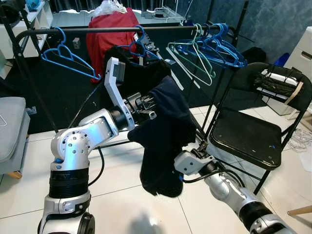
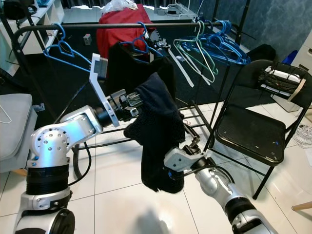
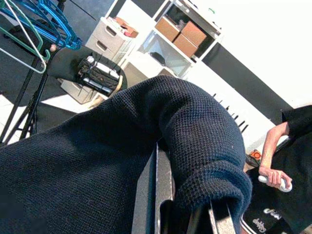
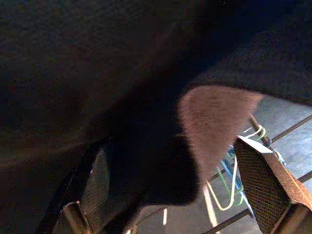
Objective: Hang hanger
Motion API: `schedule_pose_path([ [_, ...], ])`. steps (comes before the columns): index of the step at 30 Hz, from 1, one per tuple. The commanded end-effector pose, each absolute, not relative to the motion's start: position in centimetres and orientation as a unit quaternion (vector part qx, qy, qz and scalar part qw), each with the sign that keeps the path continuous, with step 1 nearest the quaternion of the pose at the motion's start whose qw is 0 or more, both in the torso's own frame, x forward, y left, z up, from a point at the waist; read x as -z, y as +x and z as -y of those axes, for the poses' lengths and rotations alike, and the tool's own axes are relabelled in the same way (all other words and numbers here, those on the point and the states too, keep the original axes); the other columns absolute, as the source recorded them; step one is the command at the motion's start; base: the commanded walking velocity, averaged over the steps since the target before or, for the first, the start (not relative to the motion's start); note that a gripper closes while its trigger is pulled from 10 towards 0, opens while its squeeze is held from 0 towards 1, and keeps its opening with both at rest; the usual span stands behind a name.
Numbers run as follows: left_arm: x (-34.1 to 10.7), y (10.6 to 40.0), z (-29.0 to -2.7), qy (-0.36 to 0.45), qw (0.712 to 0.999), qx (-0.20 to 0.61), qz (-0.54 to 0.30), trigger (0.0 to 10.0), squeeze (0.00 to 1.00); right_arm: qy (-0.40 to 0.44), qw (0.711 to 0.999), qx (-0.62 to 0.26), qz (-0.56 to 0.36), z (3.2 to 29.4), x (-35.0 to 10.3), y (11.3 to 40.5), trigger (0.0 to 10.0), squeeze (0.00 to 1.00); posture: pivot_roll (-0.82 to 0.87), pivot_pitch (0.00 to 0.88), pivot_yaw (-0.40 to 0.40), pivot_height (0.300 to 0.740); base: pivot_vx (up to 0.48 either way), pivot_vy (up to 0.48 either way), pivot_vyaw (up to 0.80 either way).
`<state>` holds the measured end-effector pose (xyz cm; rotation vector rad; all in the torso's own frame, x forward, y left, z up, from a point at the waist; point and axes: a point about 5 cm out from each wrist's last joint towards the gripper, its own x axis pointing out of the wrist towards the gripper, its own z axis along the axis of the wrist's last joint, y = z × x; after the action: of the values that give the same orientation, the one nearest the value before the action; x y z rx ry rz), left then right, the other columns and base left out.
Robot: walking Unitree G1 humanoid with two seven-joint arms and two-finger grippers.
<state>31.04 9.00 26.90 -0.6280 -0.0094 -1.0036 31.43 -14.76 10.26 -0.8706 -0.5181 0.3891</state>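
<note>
My left claw (image 1: 152, 108) is clamped on the dark knit garment (image 1: 165, 136) below the clothes rail (image 1: 146, 29); my right claw (image 2: 192, 146) stands open around its lower folds.

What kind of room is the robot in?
Probably a spare room or workroom used for sorting clothes. A black clothes rail holds blue hangers, a black folding chair stands on the white tiled floor, and the left gripper holds up a dark knitted garment.
</note>
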Motion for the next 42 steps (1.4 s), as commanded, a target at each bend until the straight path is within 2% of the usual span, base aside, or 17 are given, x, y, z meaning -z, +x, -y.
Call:
schedule_pose_path([
  [1,-27.4,30.5,-8.7,-0.294,0.818,0.494,0.014,10.0,0.00,-0.418,0.852,-0.184,0.255,15.0,-10.5,31.4,10.0,0.00,-0.11,0.095,-0.028,0.740,0.000,0.000,0.00],
  [11,-26.2,30.7,-8.8,-0.281,0.835,0.474,-0.007,10.0,0.00,-0.408,0.851,-0.184,0.274,14.7,-10.6,31.0,10.0,0.00,-0.11,0.099,-0.028,0.740,0.000,0.000,0.00],
  [12,-26.2,30.7,-8.9,-0.280,0.835,0.473,-0.008,10.0,0.00,-0.407,0.853,-0.182,0.273,14.8,-10.7,31.0,5.1,0.00,-0.11,0.099,-0.028,0.740,0.000,0.000,0.00],
  [13,-26.2,30.7,-8.9,-0.280,0.835,0.473,-0.008,10.0,0.00,-0.407,0.853,-0.182,0.273,14.8,-10.7,31.0,5.1,0.00,-0.11,0.099,-0.028,0.740,0.000,0.000,0.00],
  [14,-26.1,30.7,-8.9,-0.279,0.836,0.473,-0.009,10.0,0.00,-0.405,0.854,-0.180,0.274,14.9,-10.8,31.0,2.6,0.00,-0.11,0.099,-0.028,0.740,0.000,0.000,0.00],
  [16,-26.1,30.7,-8.9,-0.279,0.836,0.473,-0.009,10.0,0.00,-0.405,0.854,-0.180,0.274,14.9,-10.8,31.0,2.6,0.00,-0.11,0.099,-0.028,0.740,0.000,0.000,0.00],
  [17,-26.1,30.7,-8.9,-0.279,0.836,0.472,-0.009,10.0,0.00,-0.403,0.855,-0.178,0.275,15.0,-10.8,31.0,0.0,0.00,-0.11,0.099,-0.028,0.740,0.000,0.000,0.00],
  [38,-25.8,30.6,-8.9,-0.269,0.842,0.467,-0.012,10.0,0.00,-0.392,0.864,-0.166,0.270,15.5,-10.6,30.7,0.0,0.00,-0.11,0.101,-0.026,0.740,0.000,0.000,0.00],
  [42,-25.3,31.0,-9.3,-0.260,0.857,0.445,-0.022,10.0,0.00,-0.383,0.866,-0.137,0.291,16.3,-12.4,31.3,0.0,0.00,-0.11,0.101,-0.026,0.740,0.000,0.000,0.00],
])
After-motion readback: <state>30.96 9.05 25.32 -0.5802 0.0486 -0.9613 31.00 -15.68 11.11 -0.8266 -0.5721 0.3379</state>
